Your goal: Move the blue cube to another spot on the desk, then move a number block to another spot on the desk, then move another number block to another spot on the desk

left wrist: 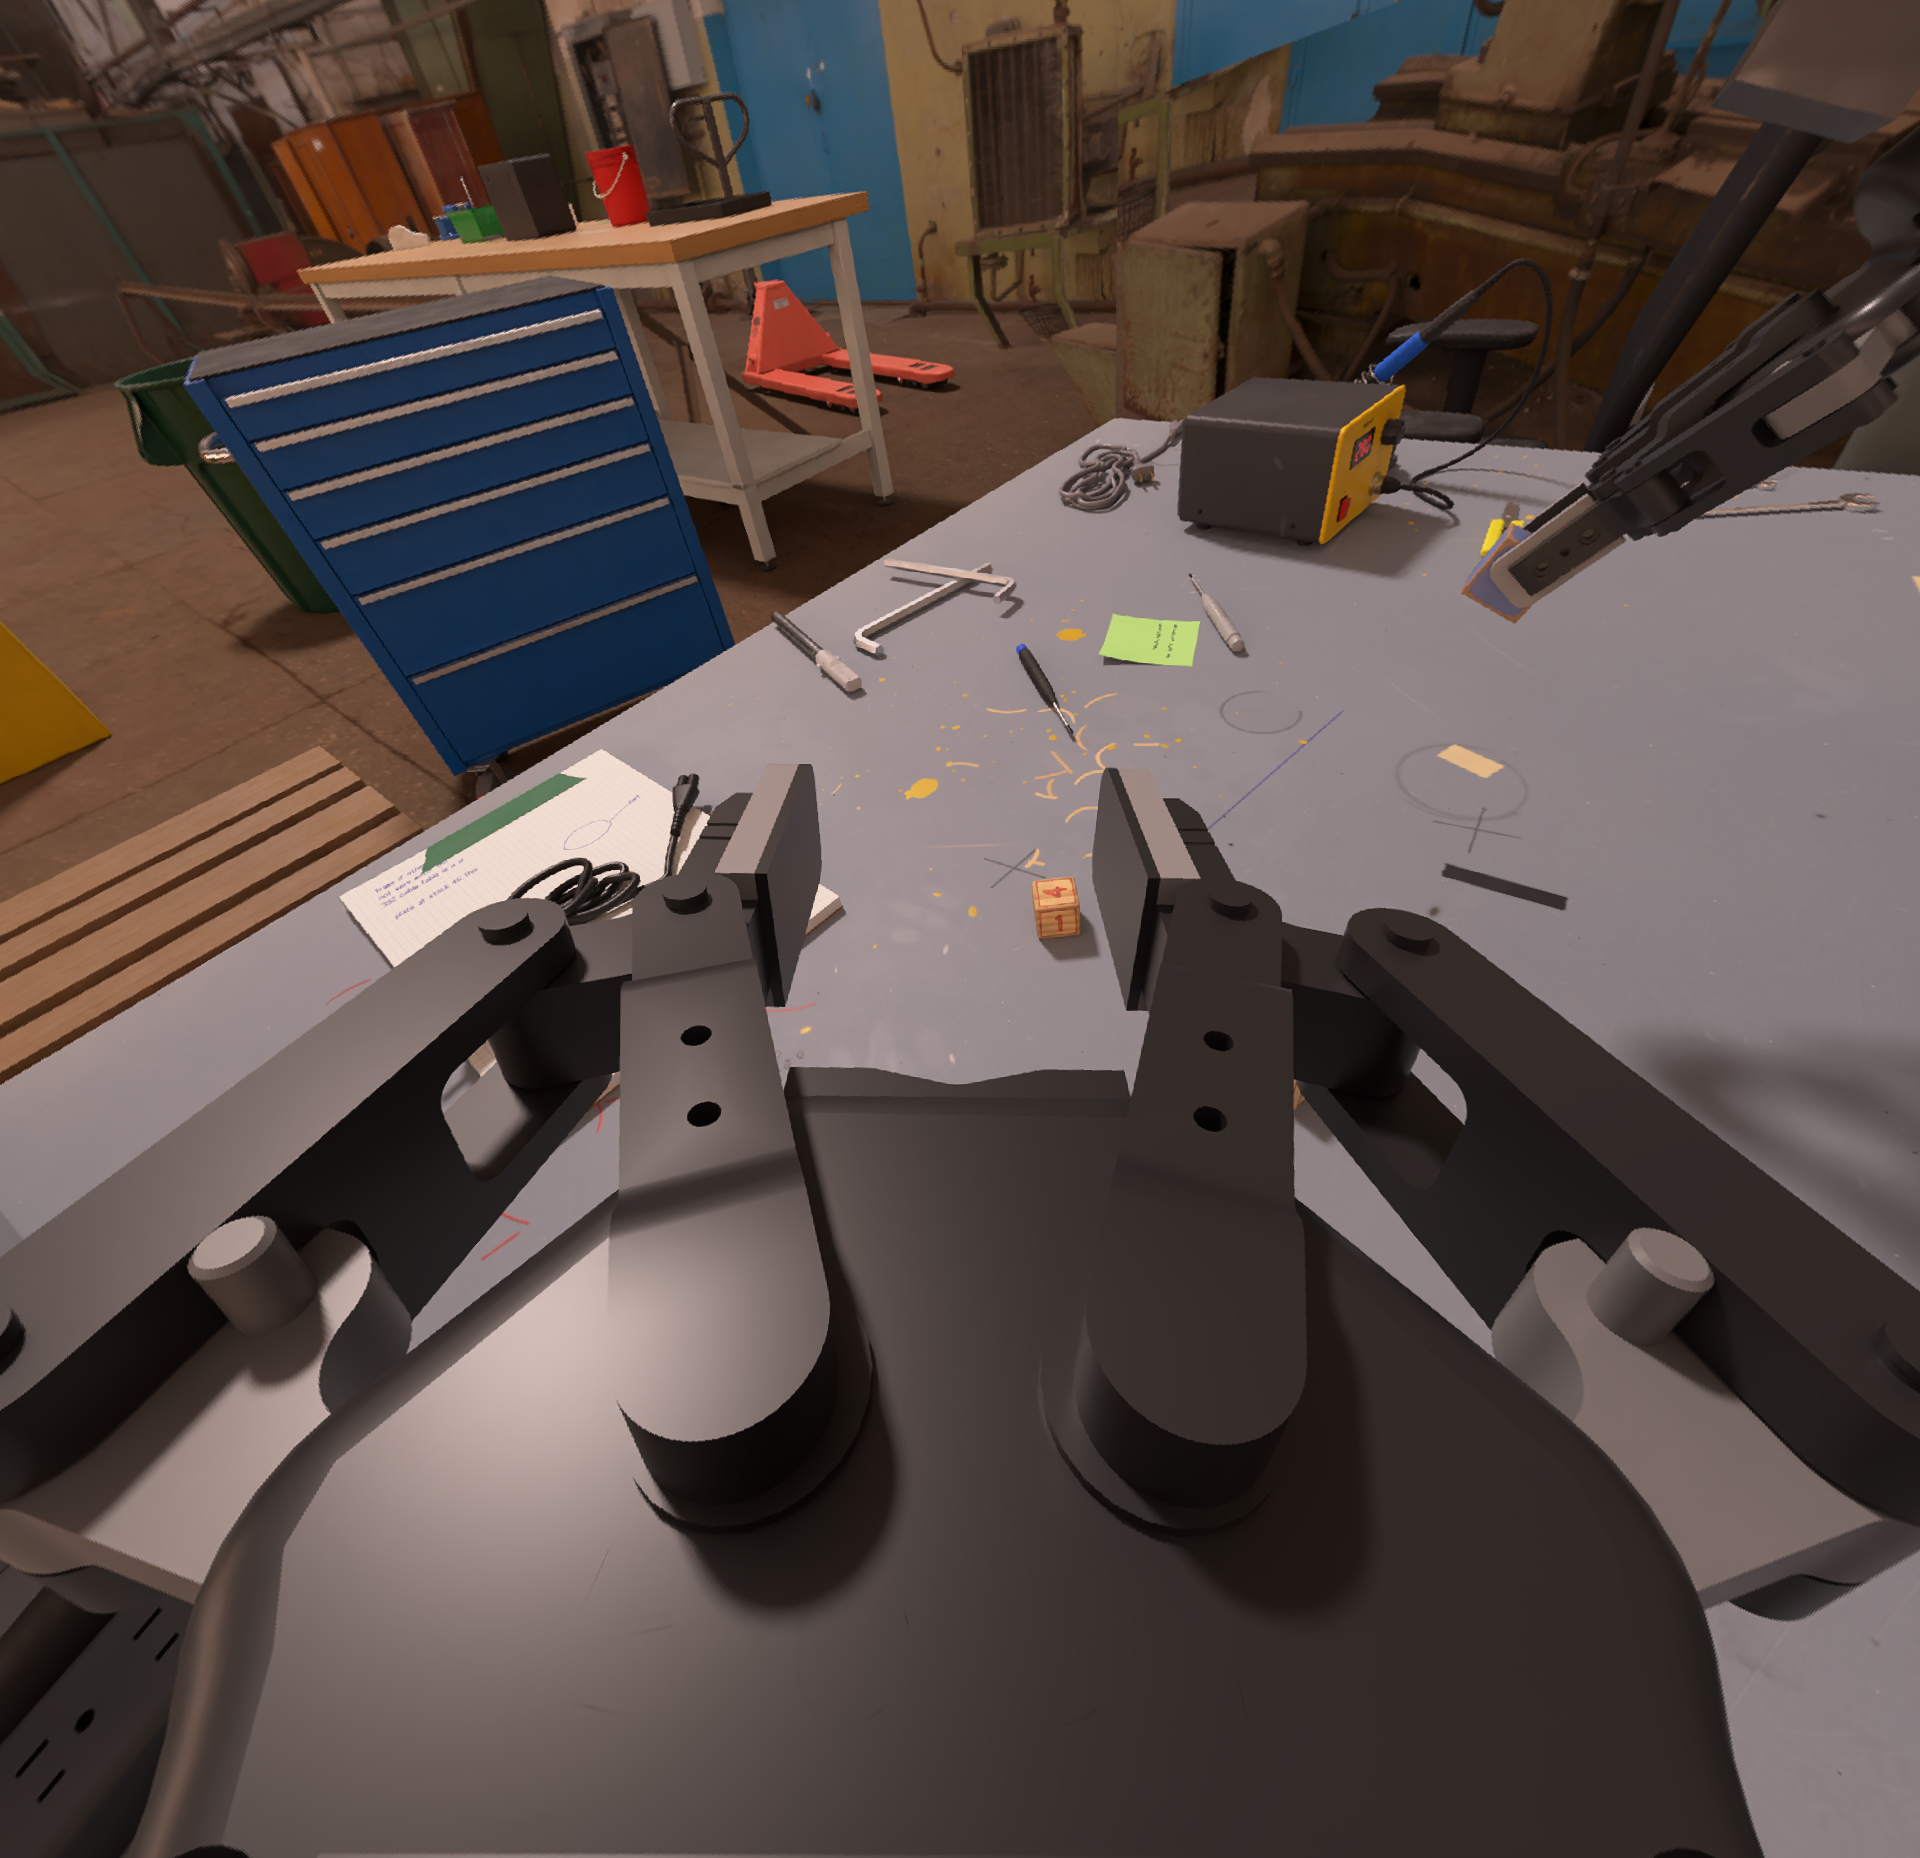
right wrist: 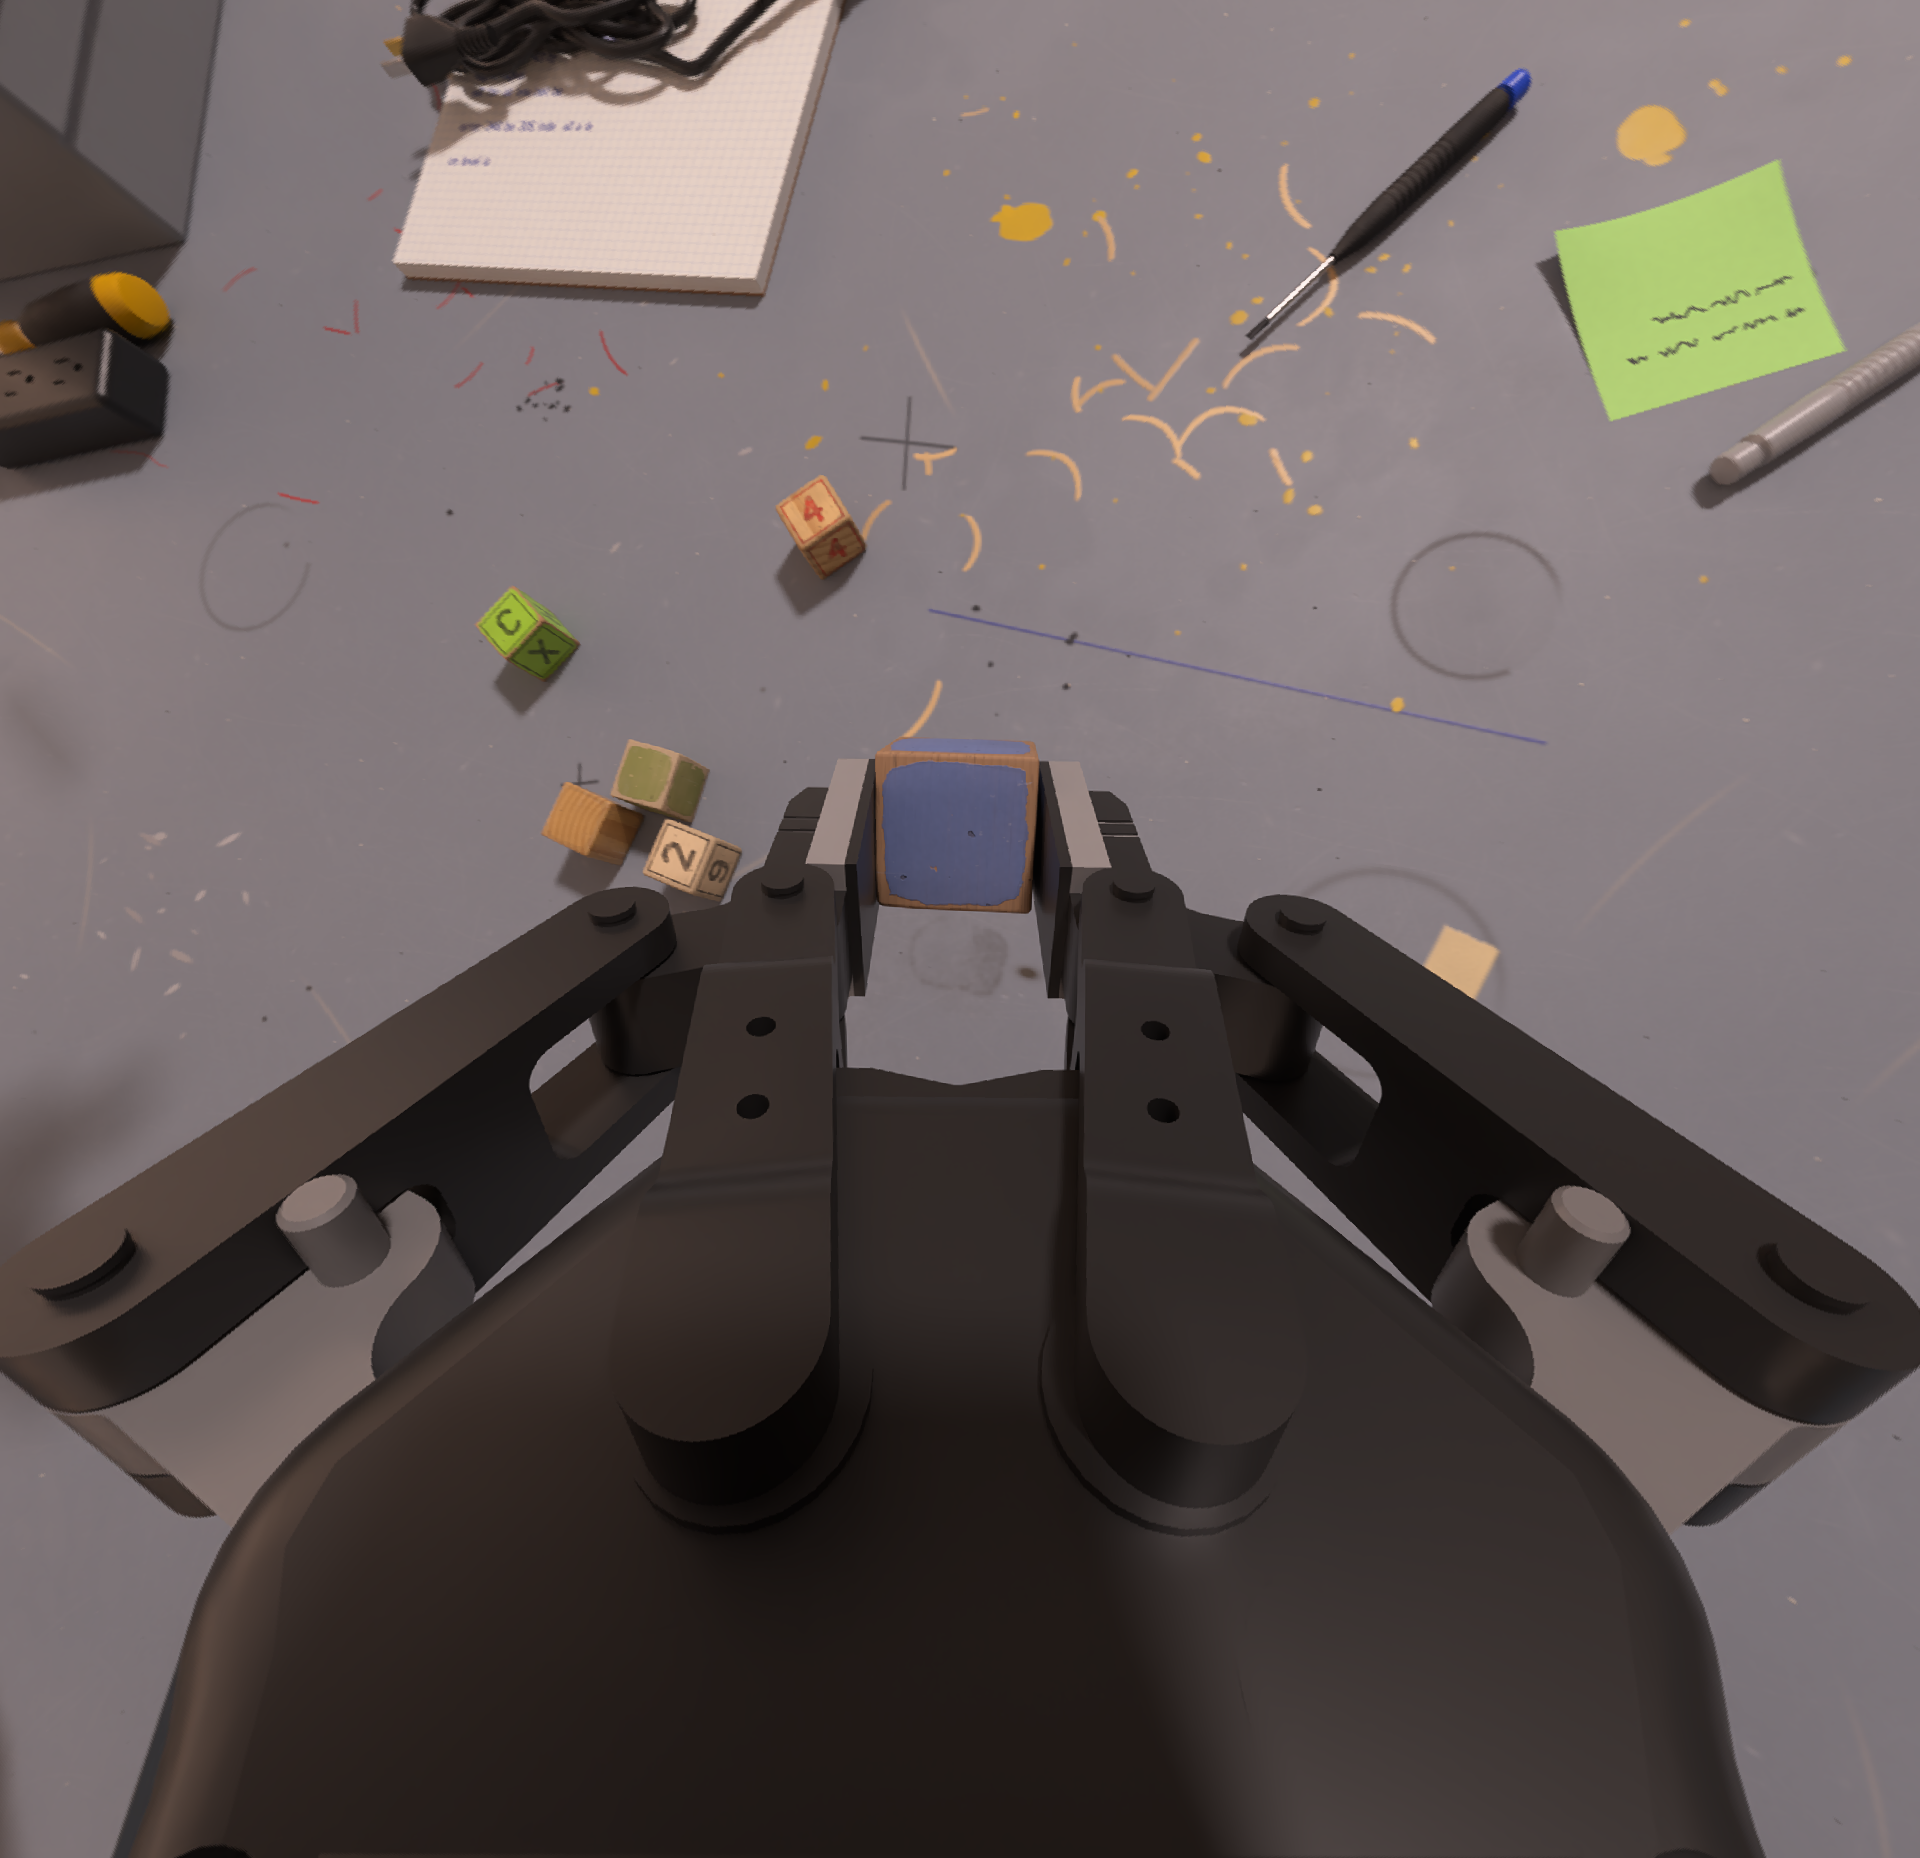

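My right gripper (right wrist: 956, 832) is shut on the blue cube (right wrist: 956, 826) and holds it above the grey desk (right wrist: 1558, 977); from the left wrist view the cube (left wrist: 1491, 587) shows at the far right in the right gripper (left wrist: 1522, 577). A wooden number block with red digits (right wrist: 821, 525) lies ahead of it; it also shows in the left wrist view (left wrist: 1057, 907), just left of my right-hand finger (left wrist: 1127, 852). A cream number block with dark digits (right wrist: 691, 860) sits left of the right gripper. My left gripper (left wrist: 956, 852) is open and empty above the desk.
A green letter block (right wrist: 527, 634), a plain wooden block (right wrist: 590, 821) and a pale green block (right wrist: 660, 780) lie at left. A notepad (right wrist: 623, 177) with a black cable (right wrist: 551, 11), a screwdriver (right wrist: 1392, 198), a green sticky note (right wrist: 1694, 291), a soldering station (left wrist: 1288, 458) and hex keys (left wrist: 935, 593) also lie on the desk.
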